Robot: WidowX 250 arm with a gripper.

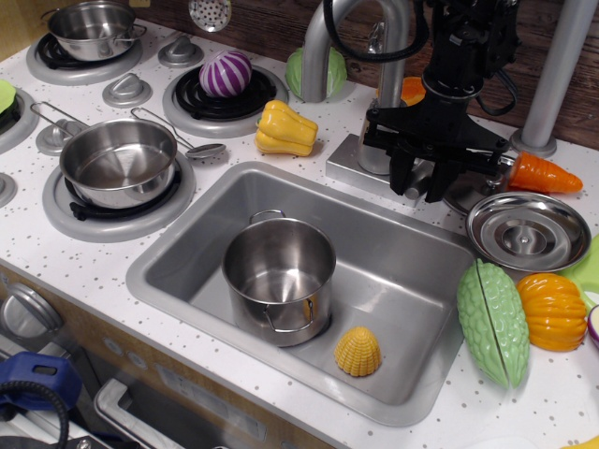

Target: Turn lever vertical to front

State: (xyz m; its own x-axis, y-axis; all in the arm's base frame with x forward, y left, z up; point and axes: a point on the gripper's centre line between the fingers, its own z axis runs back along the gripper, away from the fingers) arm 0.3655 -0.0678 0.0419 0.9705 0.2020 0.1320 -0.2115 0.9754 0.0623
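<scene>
Lever (418,180) sits at the far edge of the bench, behind the sink's (168,251) far-right corner and beside the faucet body (374,140). The gripper (417,184) hangs right over it, fingers (401,174) spread to either side of a small silver piece that looks like the lever; contact cannot be confirmed. Its present angle is hidden, so whether the turn to the front is begun or finished cannot be judged.
</scene>
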